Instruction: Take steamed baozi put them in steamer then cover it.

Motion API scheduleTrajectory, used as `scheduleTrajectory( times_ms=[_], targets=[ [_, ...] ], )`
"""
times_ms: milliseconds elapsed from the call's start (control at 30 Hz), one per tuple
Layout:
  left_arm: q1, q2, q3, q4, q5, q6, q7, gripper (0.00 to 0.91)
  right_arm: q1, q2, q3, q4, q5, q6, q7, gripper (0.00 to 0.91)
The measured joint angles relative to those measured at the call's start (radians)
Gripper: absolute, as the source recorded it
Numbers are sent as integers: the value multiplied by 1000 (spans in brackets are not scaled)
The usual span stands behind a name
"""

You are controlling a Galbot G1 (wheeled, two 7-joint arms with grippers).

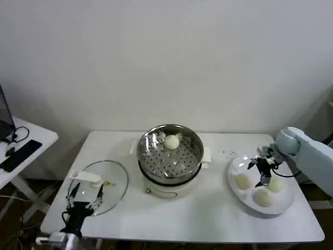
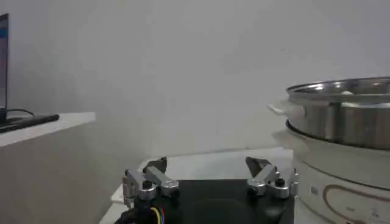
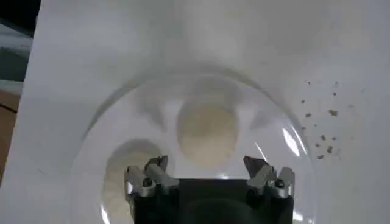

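Head view, left to right: cover (image 1: 99, 186), a clear glass lid with metal rim and white knob, lying flat near the front left of the white worktop (image 1: 208, 216); steamer (image 1: 170, 156), a shiny perforated steel basket on a white pot base, at centre, holding one off-white baozi (image 1: 172, 141) against its far wall; white plate (image 1: 237, 166) at right with three more smooth round baozi (image 1: 243, 181). Plain white wall behind; a side desk with dark cables at far left; dark crumbs on the worktop beside the plate. Left tool (image 1: 83, 197), fingers spread and empty, sits low at the front edge over the cover. Right tool (image 1: 264, 171), fingers spread and gripping nothing, hangs above the plate among the baozi.
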Motion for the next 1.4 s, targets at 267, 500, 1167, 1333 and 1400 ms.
scheduleTrajectory(
  times_ms=[267, 500, 1167, 1333, 1400],
  targets=[
    [-1, 0, 1, 5, 2, 0, 0, 907, -7, 41, 5, -37, -21, 5, 2, 907],
    [-2, 0, -1, 8, 2, 0, 0, 907, -15, 57, 12, -59, -33, 6, -1, 887],
    [0, 0, 0, 12, 1, -4, -1, 907, 16, 55, -21, -59, 9, -14, 7, 776],
    [0, 0, -1, 13, -1, -5, -2, 907, 84, 32, -86, -40, 100, -51, 11, 776],
    [-1, 0, 1, 13, -1, -5, -2, 907, 132, 22, -124, -32, 149, -67, 14, 776]
  ],
)
